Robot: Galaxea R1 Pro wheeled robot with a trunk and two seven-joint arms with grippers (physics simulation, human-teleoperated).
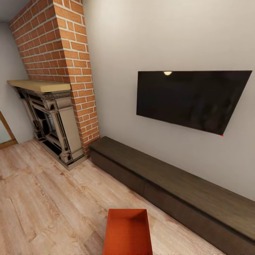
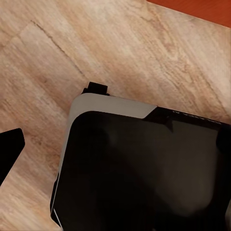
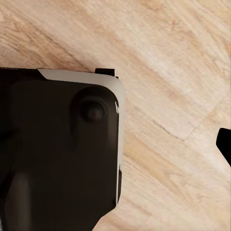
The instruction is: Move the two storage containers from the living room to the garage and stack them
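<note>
One orange-red storage container (image 1: 128, 232) lies on the light wood plank floor (image 1: 46, 198) of the living room, at the near edge of the head view, in front of the long dark cabinet. It is empty, with its open side up. A corner of this container (image 2: 202, 8) also shows in the left wrist view, apart from the gripper. A black fingertip (image 2: 9, 154) of my left gripper stands at that picture's edge over bare planks. In the right wrist view a black fingertip (image 3: 225, 144) of my right gripper sits at the edge, also over planks. Nothing lies between the fingers of either gripper.
A red brick fireplace (image 1: 53, 106) with a wooden mantel stands at the left. A black TV (image 1: 191, 99) hangs on the white wall above the long dark low cabinet (image 1: 170, 184). My own black, grey-rimmed base (image 2: 144, 168) shows under both wrists.
</note>
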